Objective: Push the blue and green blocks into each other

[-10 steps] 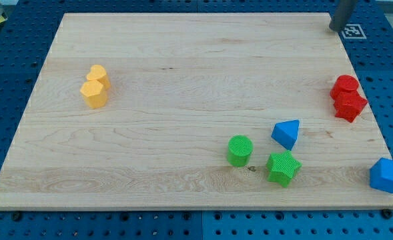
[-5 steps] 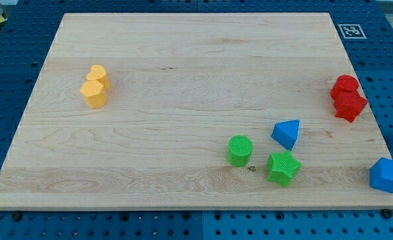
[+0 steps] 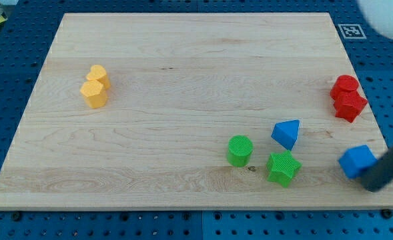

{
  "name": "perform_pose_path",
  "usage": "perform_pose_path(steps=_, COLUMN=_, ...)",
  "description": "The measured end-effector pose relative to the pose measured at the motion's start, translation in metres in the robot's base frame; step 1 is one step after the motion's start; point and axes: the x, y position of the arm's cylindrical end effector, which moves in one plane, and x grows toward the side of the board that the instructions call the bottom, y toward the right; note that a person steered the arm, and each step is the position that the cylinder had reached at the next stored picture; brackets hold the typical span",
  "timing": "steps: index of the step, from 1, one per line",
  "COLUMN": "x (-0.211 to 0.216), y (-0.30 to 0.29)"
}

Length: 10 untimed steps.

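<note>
My tip (image 3: 371,185) is down at the board's (image 3: 183,120) lower right corner in the view, blurred, and pressed against the right side of the blue cube (image 3: 356,161) — rod only, no jaws, so it holds nothing and can only shove. That cube sits just up and to the left of my tip, touching it as far as I can tell through the blur.

Further left of my tip, near but apart from the cube, is the green star (image 3: 283,167); the blue triangular block (image 3: 287,133) lies above the star, close to it but not touching, and the green cylinder (image 3: 239,150) is beyond them to the left. The red blocks (image 3: 347,97) are straight up from my tip, and the yellow blocks (image 3: 95,86) are far off to the upper left.

I judge these blocks to be light, rigid plastic that slide easily on smooth wood. A cube like this will likely spin if I catch a corner — so I'd press the middle of its flat right face and aim the push leftward toward the green star. The star's points may deflect the cube on contact, so a slow approach looks safest.
</note>
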Motion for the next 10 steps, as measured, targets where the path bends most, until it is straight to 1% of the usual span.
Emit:
perform_pose_path(steps=1, x=-0.001, y=-0.008)
perform_pose_path(steps=2, x=0.024, y=0.037)
perform_pose_path(steps=3, x=0.006, y=0.049)
perform_pose_path(steps=4, x=-0.027, y=0.049)
perform_pose_path(steps=5, x=-0.032, y=0.023)
perform_pose_path(steps=6, x=-0.032, y=-0.043)
perform_pose_path(steps=7, x=-0.032, y=-0.052)
perform_pose_path(steps=8, x=-0.009, y=-0.020)
perform_pose_path(steps=9, x=0.013, y=-0.011)
perform_pose_path(steps=10, x=0.019, y=-0.058)
